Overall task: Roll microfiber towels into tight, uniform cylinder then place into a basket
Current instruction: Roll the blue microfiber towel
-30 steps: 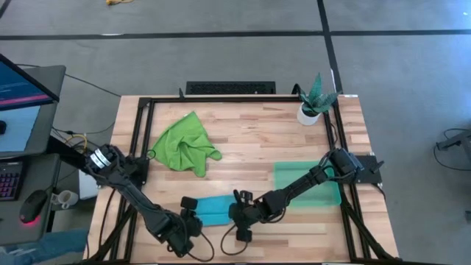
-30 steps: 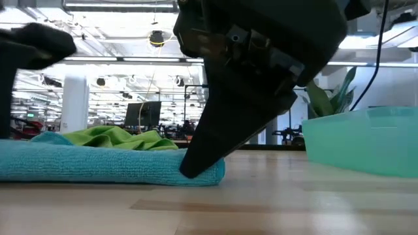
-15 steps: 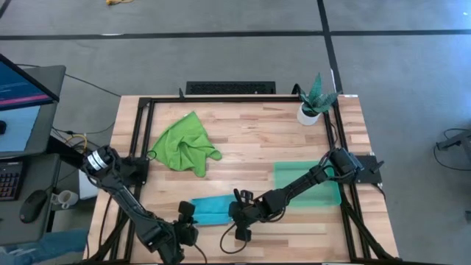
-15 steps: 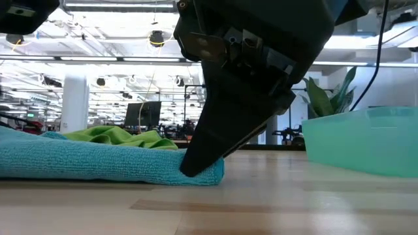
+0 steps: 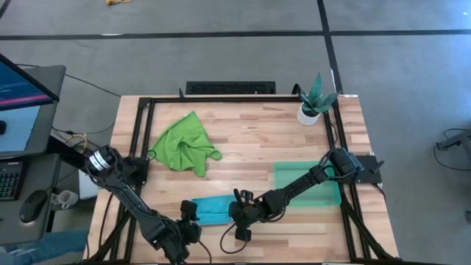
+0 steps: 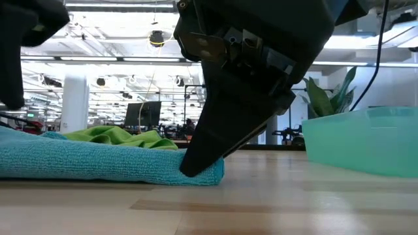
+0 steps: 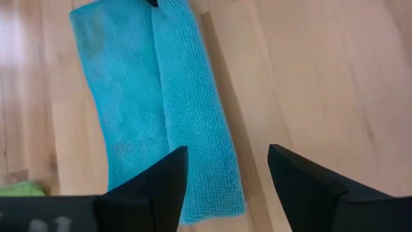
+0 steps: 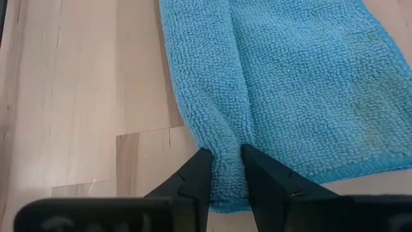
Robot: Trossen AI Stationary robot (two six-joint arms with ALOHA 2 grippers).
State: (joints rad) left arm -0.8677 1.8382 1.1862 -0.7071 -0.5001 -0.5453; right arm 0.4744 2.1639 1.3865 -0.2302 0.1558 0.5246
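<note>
Right wrist view: the right claw point(image 8: 223, 169) pinches the folded blue towel's point(image 8: 283, 84) edge; left claw point(image 7: 226, 173) released.

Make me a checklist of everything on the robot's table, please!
Surface: wooden table, black frame around it.
Job's things: blue towel folded flat near the front edge; green towel crumpled farther back; teal basket on the right side.
Clutter: potted plant at the back right corner.
Pincers: right pincer pinches the blue towel's edge; left pincer open above the towel's other end.
Cables: some at the table's left side.
Surroundings: monitor, keyboard, mouse at left.
</note>
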